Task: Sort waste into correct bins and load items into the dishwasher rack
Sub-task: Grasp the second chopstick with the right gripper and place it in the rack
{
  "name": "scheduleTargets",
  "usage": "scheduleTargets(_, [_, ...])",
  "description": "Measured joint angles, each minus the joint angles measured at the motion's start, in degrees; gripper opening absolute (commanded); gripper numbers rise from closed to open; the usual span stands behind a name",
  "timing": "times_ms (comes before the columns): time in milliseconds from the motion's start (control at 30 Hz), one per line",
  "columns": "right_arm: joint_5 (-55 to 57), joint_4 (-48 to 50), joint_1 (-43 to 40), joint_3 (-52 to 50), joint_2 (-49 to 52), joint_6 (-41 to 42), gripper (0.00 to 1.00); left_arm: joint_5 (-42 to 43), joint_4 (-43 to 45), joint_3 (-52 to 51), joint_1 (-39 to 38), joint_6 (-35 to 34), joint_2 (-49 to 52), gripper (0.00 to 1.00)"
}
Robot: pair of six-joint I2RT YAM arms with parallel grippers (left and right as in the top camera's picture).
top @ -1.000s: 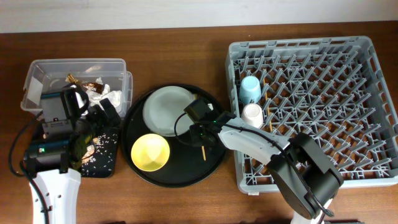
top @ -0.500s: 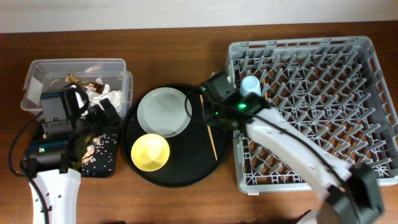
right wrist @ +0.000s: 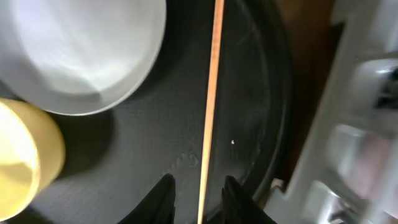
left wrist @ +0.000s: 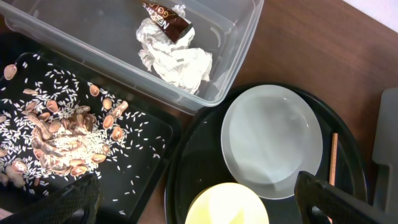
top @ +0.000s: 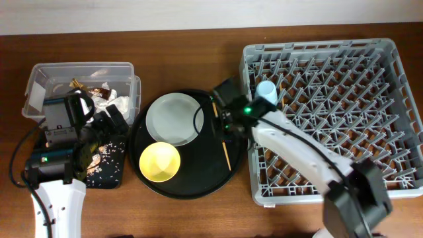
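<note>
One wooden chopstick (top: 225, 149) (right wrist: 211, 93) lies on the round black tray (top: 198, 180), beside the grey-white plate (top: 173, 119) and the yellow bowl (top: 159, 162). My right gripper (top: 225, 124) (right wrist: 199, 198) is well above the chopstick, with a finger on either side and a gap on both sides, so it is open. A light-blue cup (top: 266, 92) stands in the grey dishwasher rack (top: 344, 73). My left gripper (top: 99, 118) (left wrist: 202, 202) hangs wide open and empty. White tissue (left wrist: 177, 62) and a brown wrapper (left wrist: 166, 17) lie in the clear tub (top: 46, 76). Food scraps (left wrist: 56, 134) lie in the shallow black tray (top: 109, 173).
The right arm (top: 297, 149) stretches across the rack's left part and hides what is under it. The rack's near-left wall stands close to the round tray's right rim. The tub and the shallow tray sit one behind the other at the left.
The right gripper has risen over the chopstick, and its jaws have parted from shut. The left arm has not moved.
</note>
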Motion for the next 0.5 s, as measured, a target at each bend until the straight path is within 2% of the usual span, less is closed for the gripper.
scheduleTargets(367, [-0.20,6.01,0.46,-0.04,13.90,0.00,0.27,0.00,0.00,0.00,0.00,0.00,0.00,0.99])
scheduleTargets(500, [0.24,7.39,0.42,0.04,15.04,-0.24,0.04,0.00,0.00,0.00,0.00,0.00,0.00,0.99])
